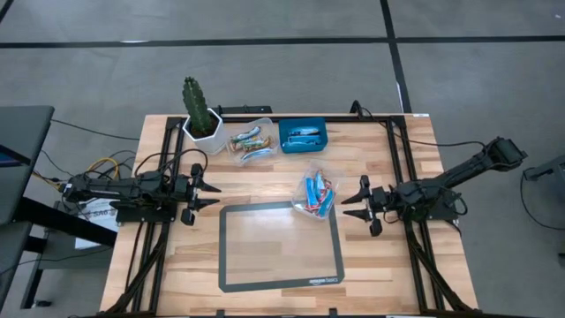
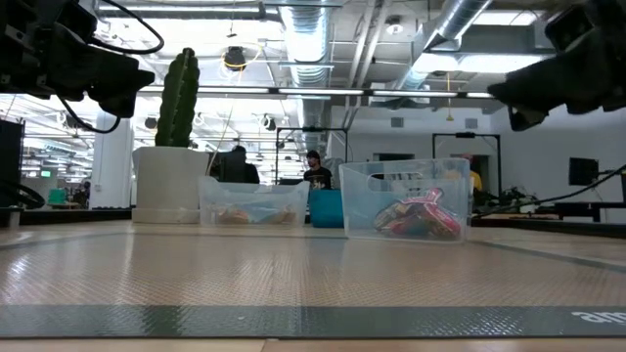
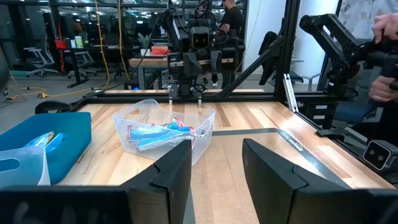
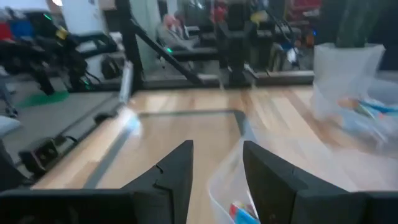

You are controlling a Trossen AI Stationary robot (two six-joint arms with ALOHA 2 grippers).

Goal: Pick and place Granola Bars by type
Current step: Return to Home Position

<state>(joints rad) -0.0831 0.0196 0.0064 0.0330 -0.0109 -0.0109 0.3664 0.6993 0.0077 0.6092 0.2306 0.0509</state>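
Granola bars lie sorted in three containers. Red-and-blue bars fill a clear tub right of the table's middle. Tan and blue bars sit in a second clear tub at the far edge. Bright blue bars lie in the blue bin. My left gripper hovers open over the table's left side, pointing right, holding nothing. My right gripper hovers open just right of the red-bar tub, pointing left, holding nothing. In the left wrist view the red-bar tub stands ahead of my open gripper.
A cactus in a white pot stands at the far left. A dark-framed mat covers the near middle of the table. Black frame rails run along the table's sides. A person's hand shows beyond the table's near side.
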